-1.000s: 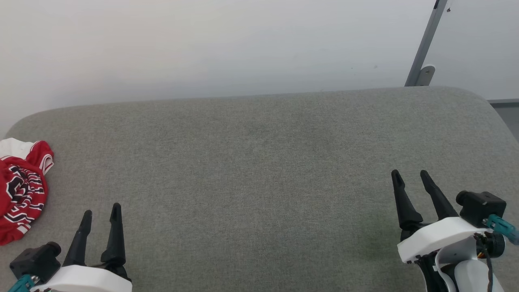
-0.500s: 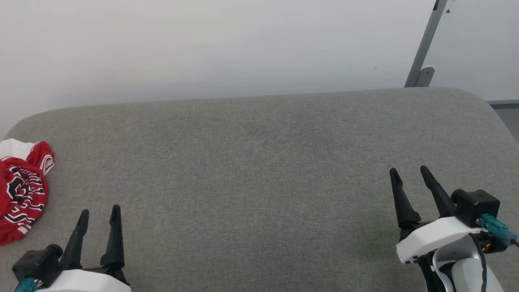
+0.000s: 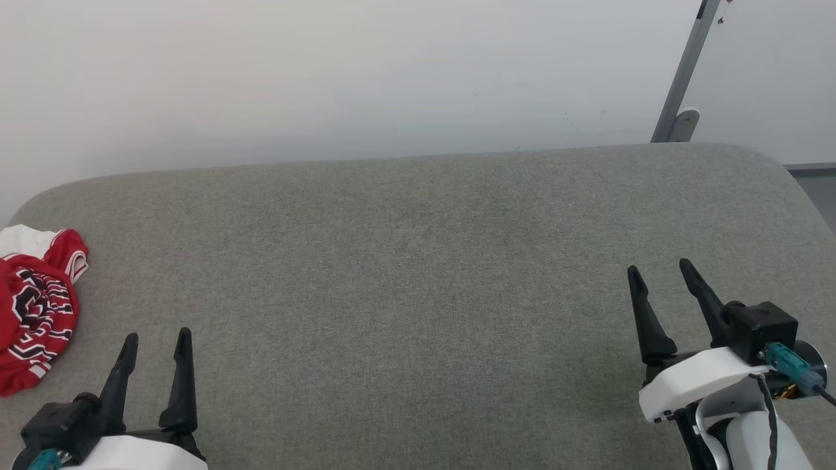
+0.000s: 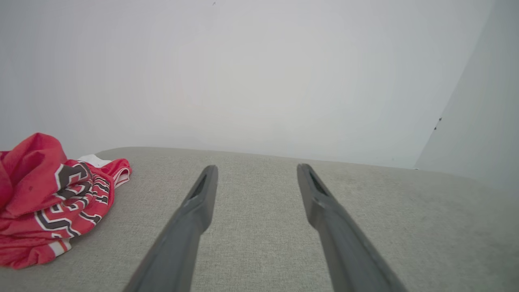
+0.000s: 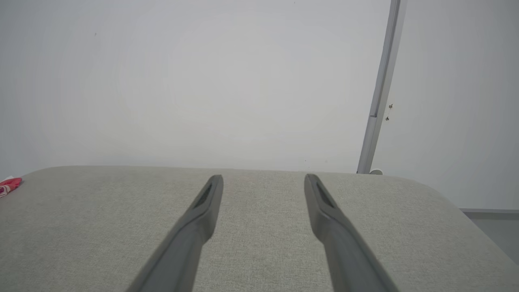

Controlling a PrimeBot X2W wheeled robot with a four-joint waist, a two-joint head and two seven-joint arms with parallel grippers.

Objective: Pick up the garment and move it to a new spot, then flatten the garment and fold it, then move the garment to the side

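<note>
Left tool [image 3: 157, 333]: lower left of head view, fingers spread, empty.
Right tool [image 3: 658, 265]: lower right, fingers spread, empty.
Garment [image 3: 36, 307]: crumpled heap at far left edge of table [image 3: 418, 261], near left tool, not touching it.
Status: judged at the start. Pickup, move, flattening, folding and setting aside are all left to do.

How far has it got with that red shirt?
Nothing looks done: the garment lies crumpled at the left edge of the grey cushion. Nothing is in hand: the left gripper and right gripper are open and empty, clear of it. Picking up, moving, flattening, folding and setting aside are all left.
</note>
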